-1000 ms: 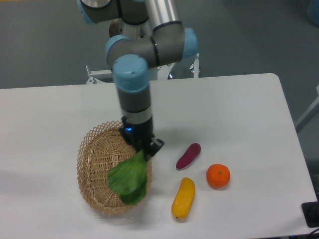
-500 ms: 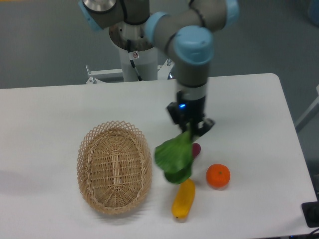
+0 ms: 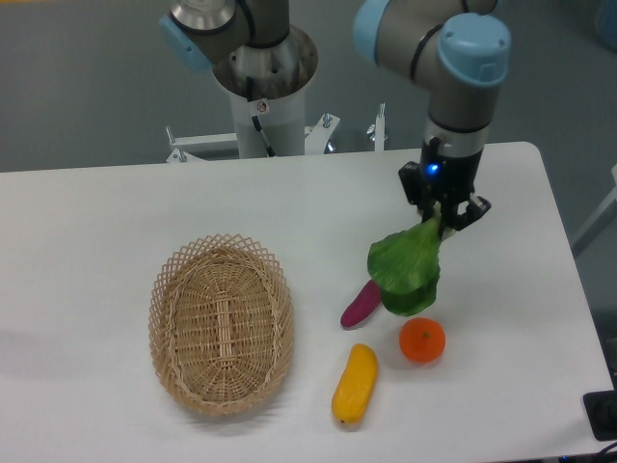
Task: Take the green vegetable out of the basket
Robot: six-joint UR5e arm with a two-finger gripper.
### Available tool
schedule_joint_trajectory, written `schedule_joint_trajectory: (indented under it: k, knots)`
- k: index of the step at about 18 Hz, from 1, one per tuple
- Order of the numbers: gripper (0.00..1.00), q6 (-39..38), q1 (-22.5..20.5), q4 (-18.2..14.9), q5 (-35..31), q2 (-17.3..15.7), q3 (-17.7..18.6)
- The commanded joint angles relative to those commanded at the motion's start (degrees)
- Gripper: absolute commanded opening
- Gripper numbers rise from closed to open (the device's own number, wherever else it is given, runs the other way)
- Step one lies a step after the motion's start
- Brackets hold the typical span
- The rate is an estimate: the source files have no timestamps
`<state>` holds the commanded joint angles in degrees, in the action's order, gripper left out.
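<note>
Under my load at right-centre: purple eggplant [image 3: 363, 303], orange [image 3: 422, 340], yellow fruit [image 3: 355, 384] crowd the table [image 3: 116, 212] | basket [image 3: 221, 334] blocks lower left | upper left and far-right strip look open (bare white surface) to me

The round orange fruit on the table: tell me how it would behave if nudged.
The round orange fruit would probably roll freely, since it looks near-spherical and sits on the smooth white table. Its skin looks smooth, so fingers may slip. It seems small and likely light, easily knocked toward the yellow oblong fruit.
</note>
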<state>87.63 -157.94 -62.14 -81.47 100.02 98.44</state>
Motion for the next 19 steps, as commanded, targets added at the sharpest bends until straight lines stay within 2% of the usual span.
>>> schedule_joint_trajectory:
  k: [19]
  knots:
    - [0.25, 0.00, -0.09, 0.18, 0.09, -0.61, 1.14]
